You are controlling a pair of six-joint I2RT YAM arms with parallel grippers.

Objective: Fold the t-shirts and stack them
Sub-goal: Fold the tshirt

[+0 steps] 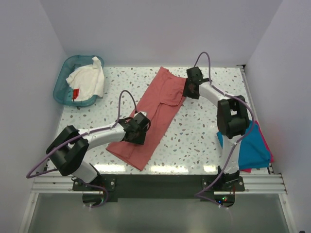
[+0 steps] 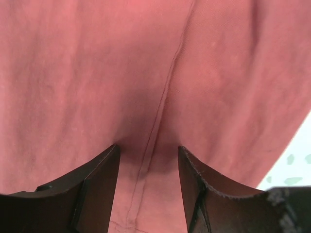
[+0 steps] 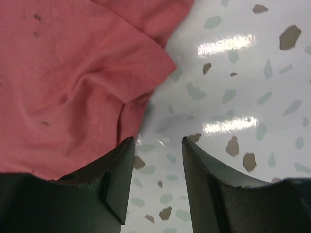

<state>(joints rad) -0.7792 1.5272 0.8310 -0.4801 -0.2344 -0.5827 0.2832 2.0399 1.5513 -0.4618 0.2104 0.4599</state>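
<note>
A salmon-red t-shirt point(image 1: 155, 114) lies in a long folded strip, running diagonally across the table's middle. My left gripper point(image 1: 140, 128) sits low on the strip's left side. In the left wrist view that gripper point(image 2: 147, 146) is open, its fingers pressed onto the cloth point(image 2: 97, 73) on either side of a seam point(image 2: 167, 87). My right gripper point(image 1: 189, 90) is at the shirt's upper right edge. Seen from the right wrist, it point(image 3: 158, 139) is open over bare tabletop, with the sleeve edge point(image 3: 97, 77) just beside the left finger. A white t-shirt point(image 1: 87, 80) lies crumpled in the basket.
The teal plastic basket point(image 1: 62, 86) stands at the back left corner. Folded teal-blue point(image 1: 248, 148) and pinkish-red point(image 1: 265, 145) shirts are stacked at the right edge by the right arm's base. White walls close in the table on three sides.
</note>
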